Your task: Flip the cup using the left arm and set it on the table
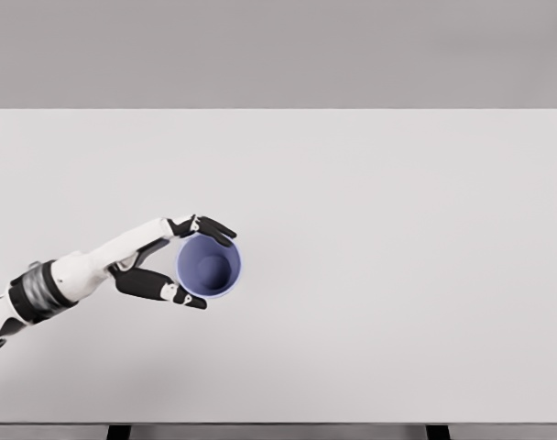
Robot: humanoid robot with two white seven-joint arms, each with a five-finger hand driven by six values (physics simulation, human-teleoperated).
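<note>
Left of centre on the white table (370, 275), somewhat toward the near edge: a blue-violet cup (209, 265), mouth turned up toward the head camera, round rim complete and open, inner floor visible as a darker disc. Seemingly upright; whether resting on the tabletop or lifted just clear of it, cannot tell from this straight-down angle.

Wrapped around the cup's left side: the left hand (173, 257), black fingers (214, 229) curving over the far edge of the rim, thumb (185, 296) hooked along the near edge. Cup wall pinched between the two, fingers closed on it in a grasp. Palm just left of the cup wall, partly shadowed.

Reaching back from the hand toward the lower left: a white forearm (104, 258), ending in a black banded cuff (38, 291), then running off the left edge of the picture.

Beyond the table's far edge: a plain grey backdrop (278, 50). Below the near edge: two dark table legs (119, 432) just showing, one left and one right.
</note>
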